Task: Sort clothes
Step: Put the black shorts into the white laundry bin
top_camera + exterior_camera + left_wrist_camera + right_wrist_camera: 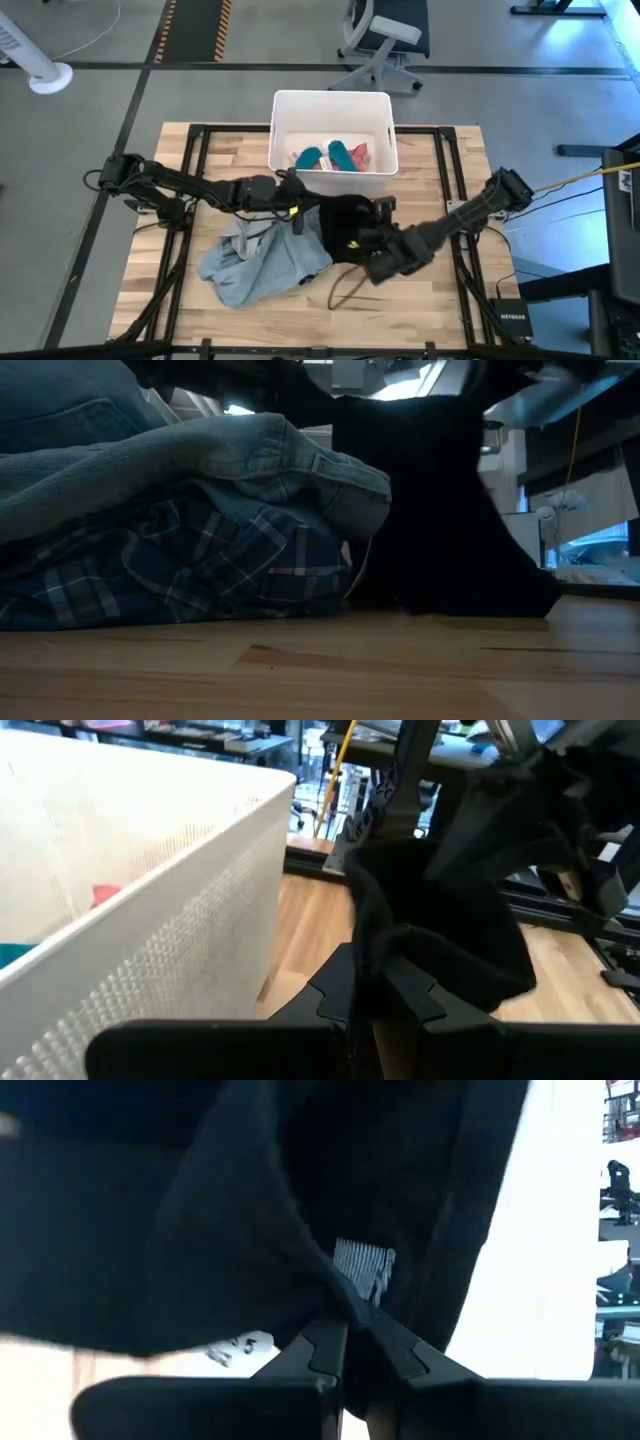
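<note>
- Grey floor ran all around a pale wooden table (440, 300), with a white office chair (385, 40) at the top centre of the high view and a white fan base (48, 77) at the upper left.
- From the left edge of the high view the left arm stretched nearly flat across the table, and the left gripper (300, 203) sat just below the front wall of the white bin (285, 130).
- Its fingers were pinched all but shut on a fold of the black garment (345, 225); the left wrist view showed that fabric bunched between the tips, right beside the bin's textured wall.
- Out of the right side, the right arm angled down and left, with the right gripper (368, 243) at the centre of the frame, on the same black piece.
- Those fingers were clamped tight too, cloth gathered at their tips in the right wrist view.
- At table level, the black garment hung like a dark curtain at centre right, its hem touching the wood.
- Two shirts lay heaped at lower left of centre: one grey-blue shirt (265, 262) on top, one blue-and-white plaid shirt (200, 565) under it.
- Inside the bin: two teal pieces (325, 156) and one pink piece (360, 154), side by side.
- One black piece, two grippers on it.
</note>
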